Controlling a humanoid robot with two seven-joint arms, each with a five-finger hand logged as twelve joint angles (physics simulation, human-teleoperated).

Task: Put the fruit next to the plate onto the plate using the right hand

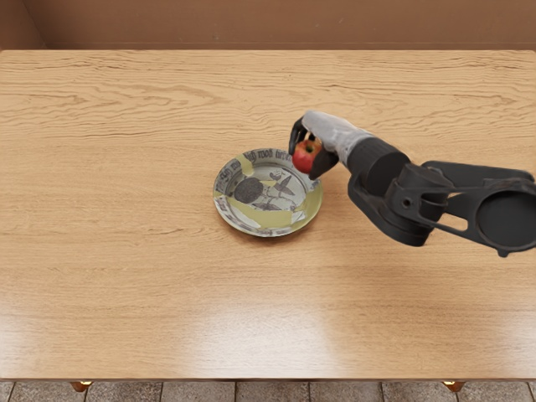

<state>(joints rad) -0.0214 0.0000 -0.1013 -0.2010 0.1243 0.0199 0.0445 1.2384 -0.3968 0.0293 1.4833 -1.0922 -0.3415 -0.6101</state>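
right hand [314, 149] was curled shut around the fruit [306, 156], its dark fingers wrapped on both sides so that only a red-and-yellow patch showed between them. held so, the fruit sat at the rim of the plate [220, 197] nearest the hand, and the dish spread away below and left of the fingers. the fruit looked small, round, smooth-skinned and firm. it was probably light and apt to roll, so a grip across its widest part seemed best. the plate looked glazed, shallow and patterned, and the table [126, 126] was grained wood.
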